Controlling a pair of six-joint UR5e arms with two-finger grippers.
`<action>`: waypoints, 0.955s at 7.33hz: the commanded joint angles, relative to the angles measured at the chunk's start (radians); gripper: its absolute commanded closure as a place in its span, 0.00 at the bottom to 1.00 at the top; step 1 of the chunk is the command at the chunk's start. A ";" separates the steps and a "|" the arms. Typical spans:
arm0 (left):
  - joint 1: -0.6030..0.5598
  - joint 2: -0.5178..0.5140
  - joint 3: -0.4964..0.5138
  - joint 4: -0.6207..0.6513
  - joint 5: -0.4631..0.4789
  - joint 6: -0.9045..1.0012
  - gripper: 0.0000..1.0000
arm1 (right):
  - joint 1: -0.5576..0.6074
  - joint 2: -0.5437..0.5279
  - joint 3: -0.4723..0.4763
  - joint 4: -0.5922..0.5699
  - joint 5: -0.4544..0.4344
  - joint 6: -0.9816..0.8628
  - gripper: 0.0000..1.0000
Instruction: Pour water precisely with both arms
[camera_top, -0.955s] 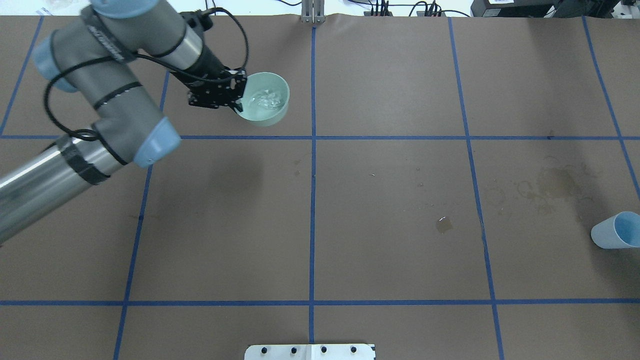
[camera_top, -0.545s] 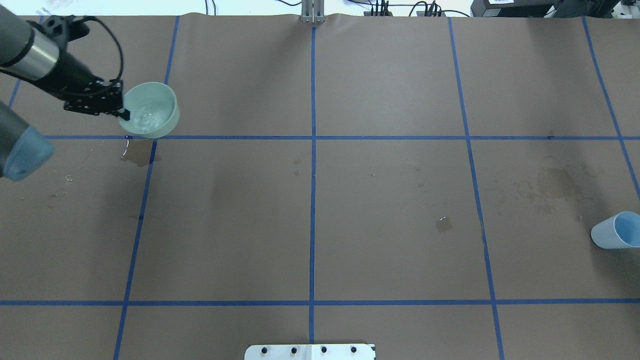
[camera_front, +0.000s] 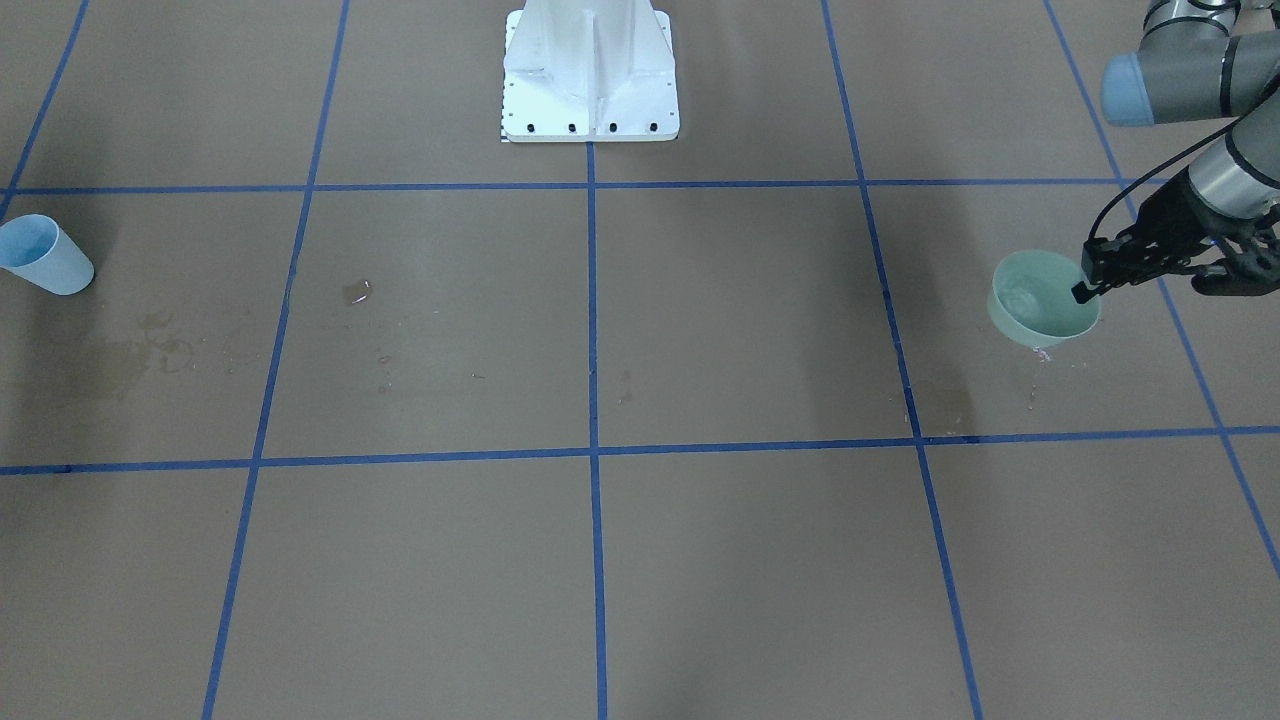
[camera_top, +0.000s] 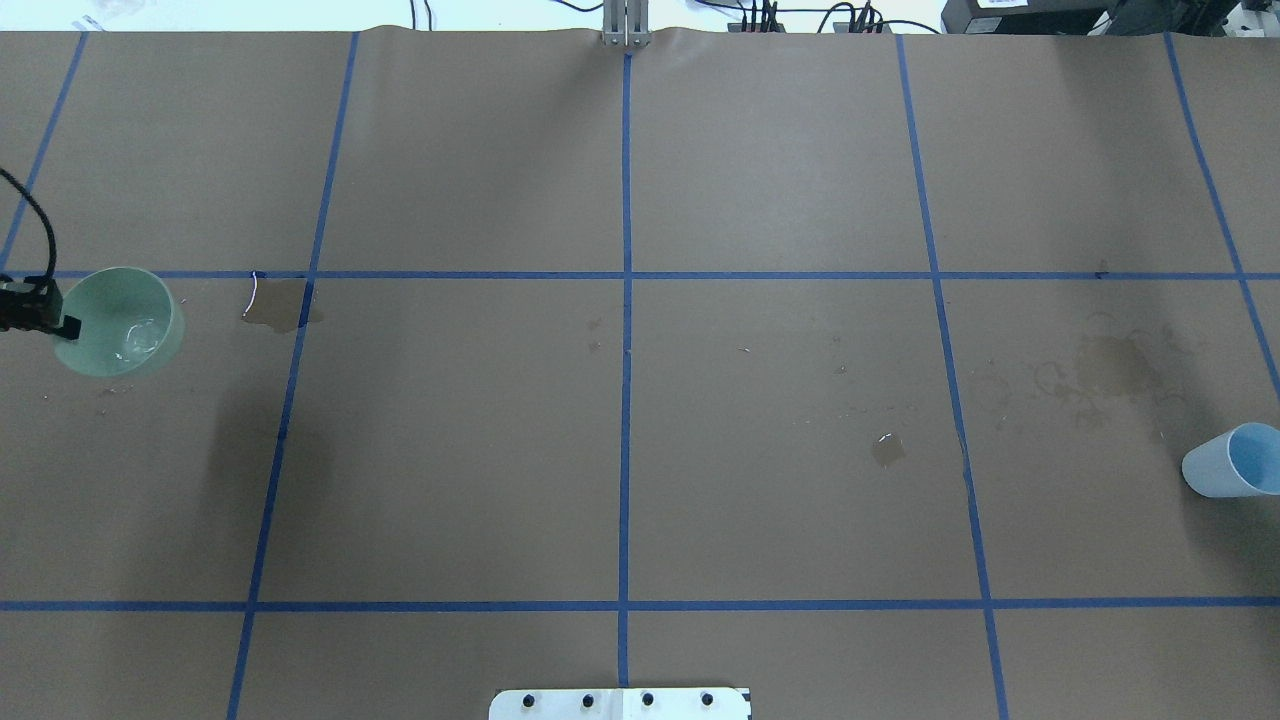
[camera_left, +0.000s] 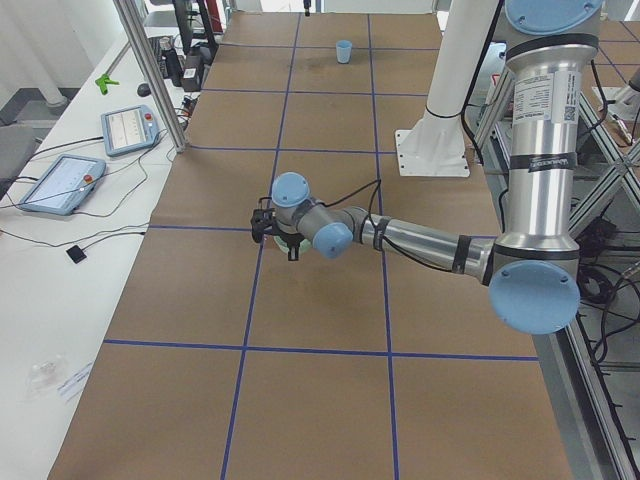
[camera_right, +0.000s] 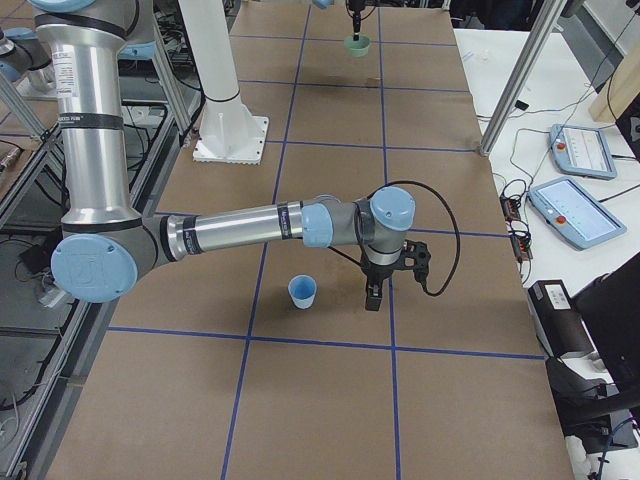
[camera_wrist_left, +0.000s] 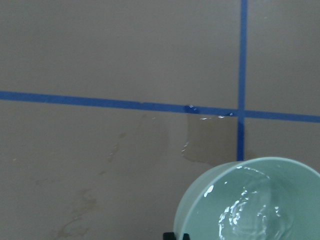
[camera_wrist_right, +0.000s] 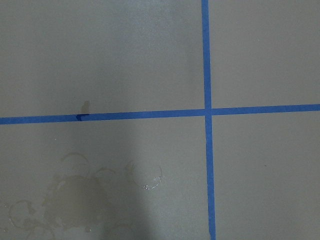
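Observation:
My left gripper (camera_top: 66, 327) is shut on the near rim of a pale green bowl (camera_top: 120, 322) at the table's far left edge, and holds it above the paper. The front view shows the bowl (camera_front: 1040, 300) and the gripper (camera_front: 1083, 290) clamped on its rim. Water (camera_wrist_left: 255, 215) glints and ripples in the bowl (camera_wrist_left: 250, 195). A light-blue cup (camera_top: 1225, 462) stands at the far right. My right gripper (camera_right: 375, 292) shows only in the exterior right view, pointing down beside the cup (camera_right: 302, 292); it is open.
A wet patch (camera_top: 280, 305) lies on the brown paper at a tape crossing, right of the bowl. Dried rings and stains (camera_top: 1105, 365) and a small wet spot (camera_top: 887, 448) lie right of centre. The white pedestal (camera_front: 590, 70) stands at the robot's side.
My left arm has swung left and nearer with the bowl, from the back left-centre to the table's left edge. The wet patch at the tape crossing has come into view.

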 joint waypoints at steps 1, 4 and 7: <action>0.007 0.135 -0.014 -0.128 0.045 -0.019 1.00 | 0.000 0.002 0.001 0.000 -0.001 0.000 0.01; 0.072 0.146 -0.016 -0.203 0.047 -0.166 1.00 | 0.000 0.002 0.001 0.000 -0.001 0.000 0.01; 0.187 0.156 -0.016 -0.220 0.059 -0.210 1.00 | 0.000 0.006 -0.001 0.000 -0.001 0.000 0.01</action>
